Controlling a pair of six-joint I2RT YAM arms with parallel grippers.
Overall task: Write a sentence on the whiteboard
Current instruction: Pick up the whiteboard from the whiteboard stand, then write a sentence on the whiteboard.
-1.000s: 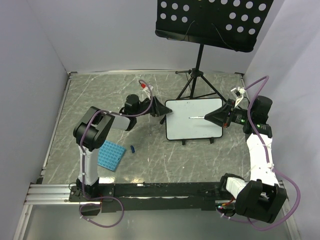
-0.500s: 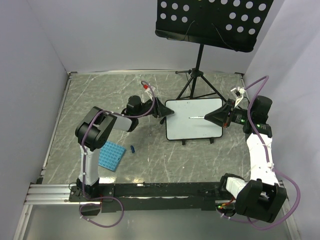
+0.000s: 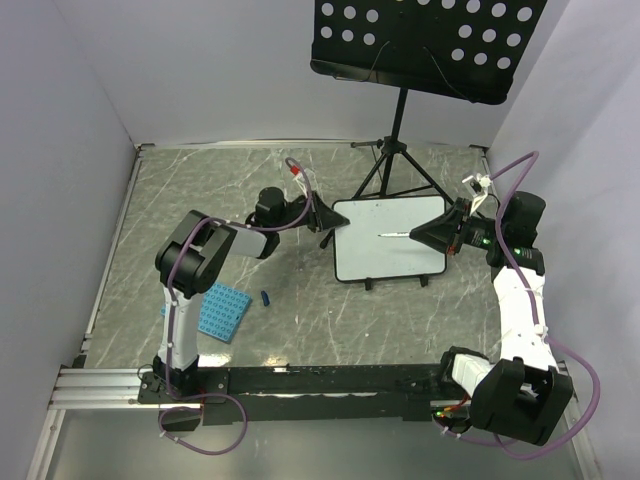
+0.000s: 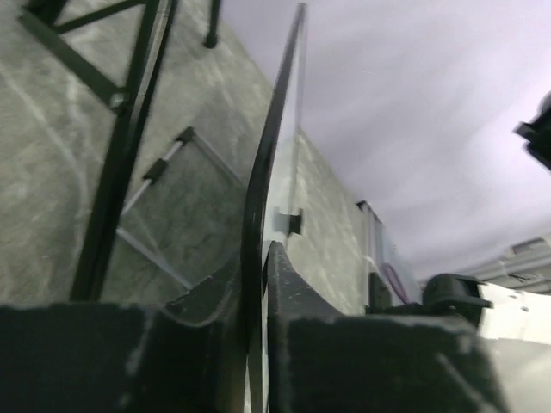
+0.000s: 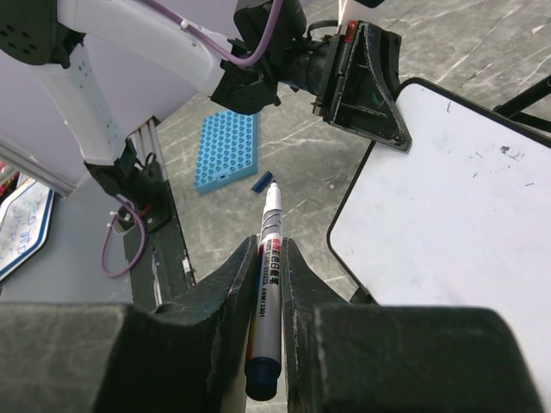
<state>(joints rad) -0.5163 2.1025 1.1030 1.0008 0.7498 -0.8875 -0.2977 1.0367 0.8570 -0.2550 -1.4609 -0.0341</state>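
Note:
The whiteboard (image 3: 390, 262) stands on its short black feet in the middle of the table. Its white face (image 5: 456, 198) carries only a few faint specks; no sentence shows on it. My left gripper (image 3: 330, 222) is shut on the board's left edge, and in the left wrist view that dark rim (image 4: 267, 155) runs up between the two fingers (image 4: 256, 258). My right gripper (image 3: 425, 234) hovers over the board's right part, shut on a silver marker (image 5: 271, 215) whose uncapped tip points left across the board (image 3: 384, 236).
A black perforated music-stand tray (image 3: 430, 40) on a tripod (image 3: 395, 165) stands just behind the board. A blue studded plate (image 3: 222, 310) and a small blue cap (image 3: 266, 297) lie left of the board. Walls close in the table.
My left gripper has slid right onto the board's left edge and its jaws have closed on the rim. The right arm and marker have not moved.

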